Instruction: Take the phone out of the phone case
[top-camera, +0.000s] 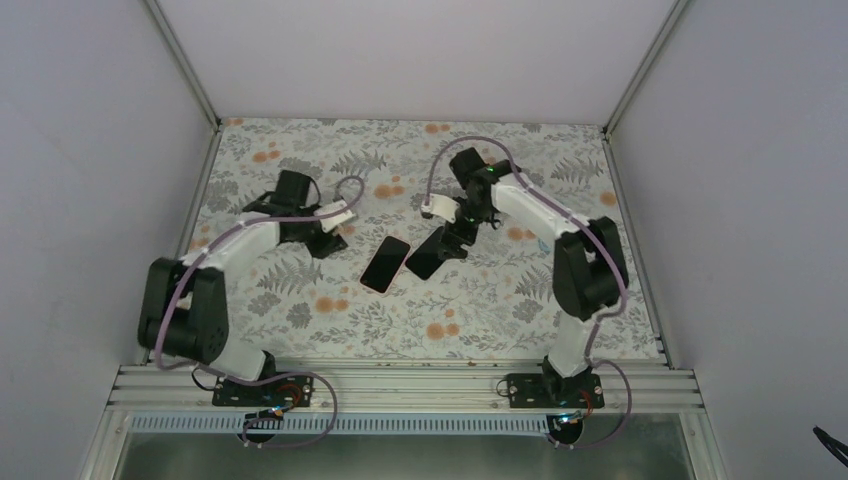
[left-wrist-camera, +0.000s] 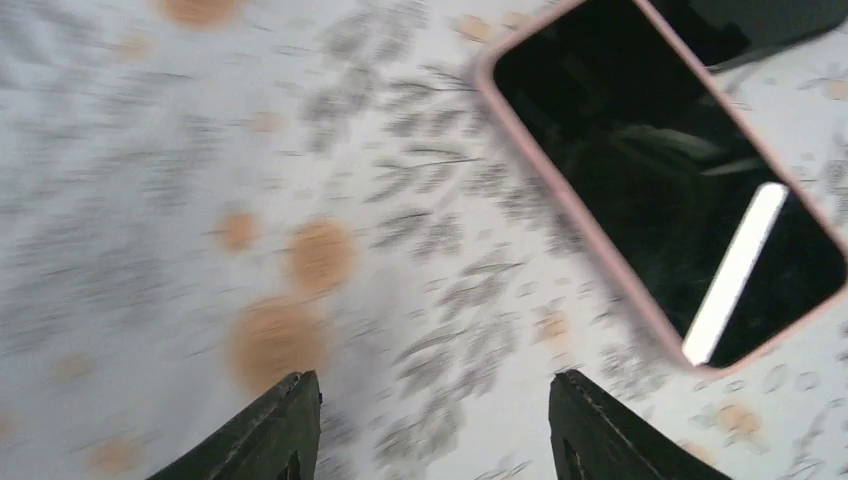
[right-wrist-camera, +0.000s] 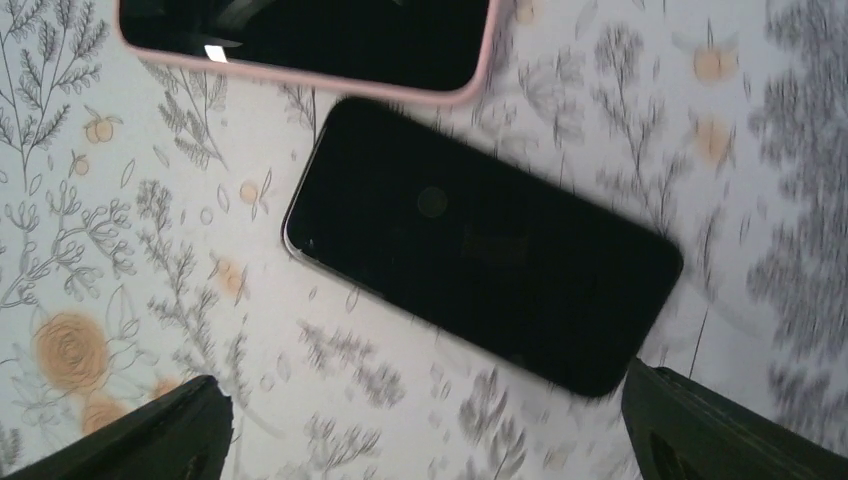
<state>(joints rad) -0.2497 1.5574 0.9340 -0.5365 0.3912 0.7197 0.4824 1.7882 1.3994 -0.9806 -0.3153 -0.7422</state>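
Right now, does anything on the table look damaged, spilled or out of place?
Nothing stands out. The pink-rimmed slab and the black slab lie flat and close together on the floral table, with no crack or spill that I can see. The left gripper and the right gripper are open and empty.

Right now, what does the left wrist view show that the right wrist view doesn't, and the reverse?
Left wrist only: the left claw, open over bare floral tablecloth, and a long side of the pink case, a bright light strip reflected in its glossy dark face. Right wrist only: the whole black phone lying flat beside the case, just ahead of the open right claw. Both: the pink case and the tablecloth. The left wrist view catches only a dark corner at its top edge, probably the phone.
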